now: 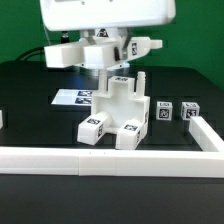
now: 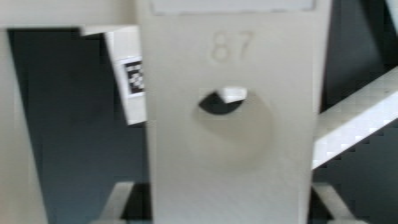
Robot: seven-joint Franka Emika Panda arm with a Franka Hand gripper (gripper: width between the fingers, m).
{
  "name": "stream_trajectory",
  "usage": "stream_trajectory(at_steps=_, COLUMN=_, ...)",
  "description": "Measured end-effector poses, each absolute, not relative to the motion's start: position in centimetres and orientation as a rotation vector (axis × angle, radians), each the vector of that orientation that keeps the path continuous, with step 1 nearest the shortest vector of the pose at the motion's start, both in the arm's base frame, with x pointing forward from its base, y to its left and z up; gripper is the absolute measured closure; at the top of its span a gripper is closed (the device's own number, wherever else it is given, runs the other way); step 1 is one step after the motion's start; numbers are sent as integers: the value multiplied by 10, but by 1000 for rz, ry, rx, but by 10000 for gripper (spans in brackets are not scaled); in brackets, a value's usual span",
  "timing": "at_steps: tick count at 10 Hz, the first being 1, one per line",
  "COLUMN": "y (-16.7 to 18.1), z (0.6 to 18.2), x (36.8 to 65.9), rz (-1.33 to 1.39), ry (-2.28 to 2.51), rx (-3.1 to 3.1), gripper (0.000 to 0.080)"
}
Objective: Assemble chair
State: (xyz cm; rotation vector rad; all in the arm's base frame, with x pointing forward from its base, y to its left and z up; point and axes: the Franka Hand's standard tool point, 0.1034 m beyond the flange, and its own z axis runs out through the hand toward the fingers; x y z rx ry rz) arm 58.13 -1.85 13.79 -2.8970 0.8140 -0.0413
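Observation:
The chair (image 1: 113,112) stands as a blocky white piece with square tags in the middle of the black table, its two front feet towards the rail. My gripper (image 1: 112,68) is right above it, at its upper end. In the wrist view a flat white chair panel (image 2: 231,150) with a round hole (image 2: 222,99) and an embossed number fills the picture. My fingers (image 2: 125,200) stand on both sides of the panel, closed against its edges. A tagged white part (image 2: 127,75) shows beside the panel.
Two small tagged white parts (image 1: 164,110) (image 1: 187,111) lie at the exterior view's right. The marker board (image 1: 72,97) lies behind the chair on the left. The long white border rail (image 1: 110,158) runs along the front and turns back at the right (image 1: 208,132).

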Motion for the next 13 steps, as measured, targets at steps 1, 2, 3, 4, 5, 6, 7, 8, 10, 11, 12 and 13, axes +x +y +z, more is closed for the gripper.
stream_trajectory(at_steps=1, y=-22, z=138, x=581, rz=-41, ry=813, rx=-2898, gripper=515)
stream_trajectory(at_steps=2, y=-23, z=137, x=580, rz=-40, ry=815, rx=-2898, gripper=515)
stream_trajectory(at_steps=3, y=-20, z=136, x=579, rz=-34, ry=803, rx=-2905, gripper=515)
stream_trajectory(at_steps=4, y=-14, z=133, x=576, rz=-19, ry=784, rx=-2915, gripper=515)
stream_trajectory(at_steps=5, y=-8, z=134, x=576, rz=40, ry=720, rx=-2950, gripper=515)
stream_trajectory(at_steps=6, y=-4, z=135, x=581, rz=107, ry=651, rx=-2990, gripper=515)
stream_trajectory(at_steps=7, y=-2, z=134, x=587, rz=134, ry=609, rx=-3019, gripper=515)
stream_trajectory(at_steps=8, y=-3, z=133, x=588, rz=126, ry=617, rx=-3016, gripper=515)
stream_trajectory(at_steps=10, y=-3, z=132, x=587, rz=130, ry=617, rx=-3017, gripper=515)
stream_trajectory(at_steps=11, y=-4, z=132, x=587, rz=129, ry=583, rx=-3032, gripper=515)
stream_trajectory(at_steps=12, y=-2, z=133, x=587, rz=125, ry=538, rx=-3055, gripper=515)
stream_trajectory(at_steps=13, y=5, z=133, x=587, rz=120, ry=493, rx=-3084, gripper=515)
